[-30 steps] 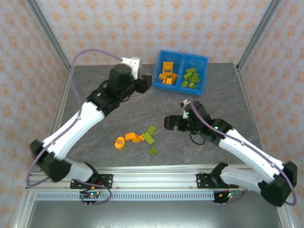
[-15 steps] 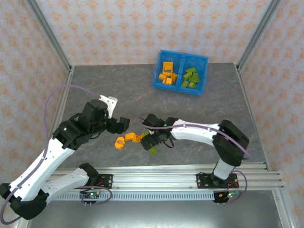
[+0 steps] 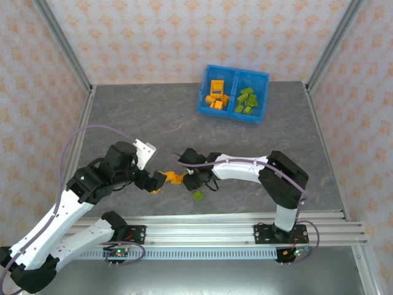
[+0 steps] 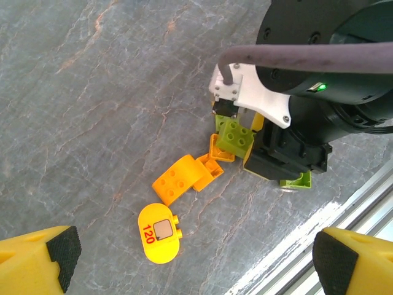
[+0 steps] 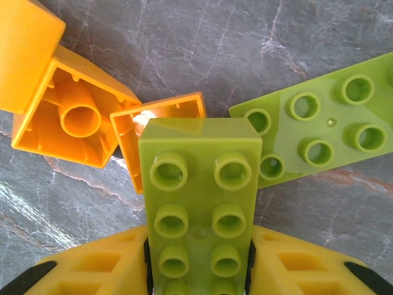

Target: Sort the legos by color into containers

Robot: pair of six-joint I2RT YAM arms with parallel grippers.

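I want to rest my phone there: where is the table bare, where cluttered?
Bare: the grey table left of the blue bin, and the stretch nearer than it. Crowded: near the front rail, where the left pincer and the right pincer, gripping a green lego, meet over loose legos.

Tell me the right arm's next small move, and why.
Probably lift straight up: the right gripper looks closed on the green brick, with orange pieces and a green plate crowded close beside it, and the blue bin stands at the far side.

Grey marbled table [image 3: 135,117], blue bin [image 3: 228,115], scattered legos [image 4: 178,183]
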